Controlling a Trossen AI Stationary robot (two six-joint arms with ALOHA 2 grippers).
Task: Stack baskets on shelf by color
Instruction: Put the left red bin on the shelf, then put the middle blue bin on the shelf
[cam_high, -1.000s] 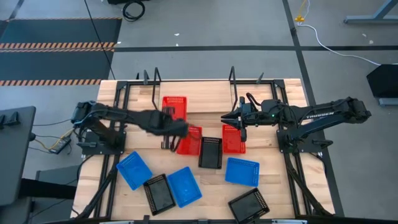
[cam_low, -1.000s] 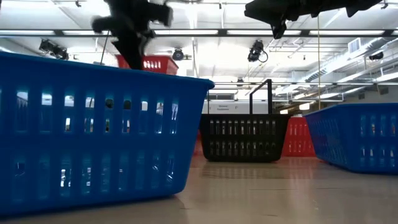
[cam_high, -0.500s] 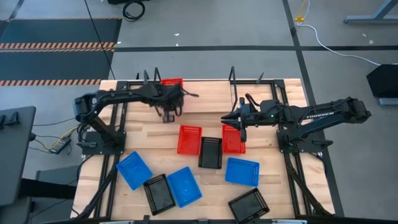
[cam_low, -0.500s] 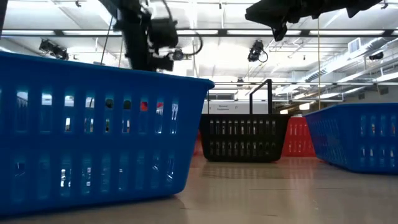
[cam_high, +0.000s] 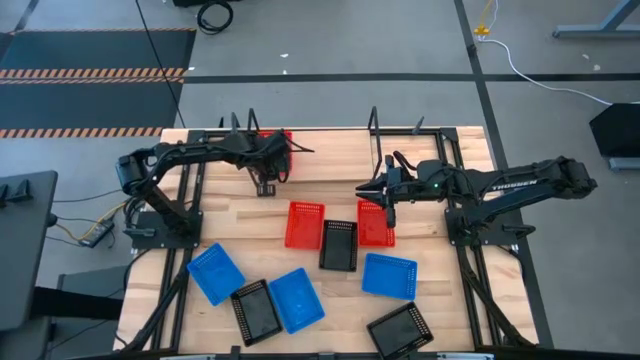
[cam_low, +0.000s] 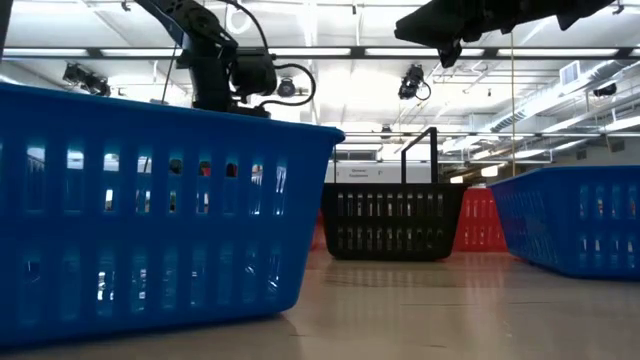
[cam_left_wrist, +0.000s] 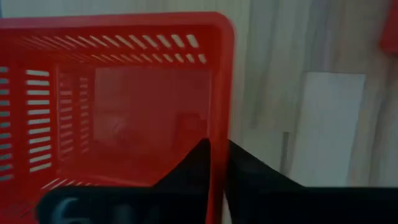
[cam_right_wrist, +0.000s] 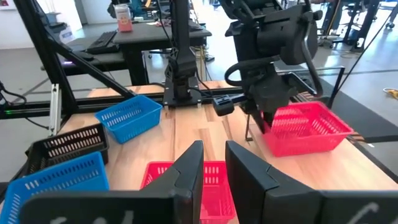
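Over the last second the left arm carried a red basket from the middle of the table to the shelf at the far edge, where it now sat, so the red stack had its first piece. The left gripper was astride that basket's side wall; whether it gripped the wall or had let go could not be told. The right gripper hovered with its jaws apart and empty over a red basket on the table. Another red one lay near it, making three red. Three blue baskets and three black baskets lay on the table, none yet shelved.
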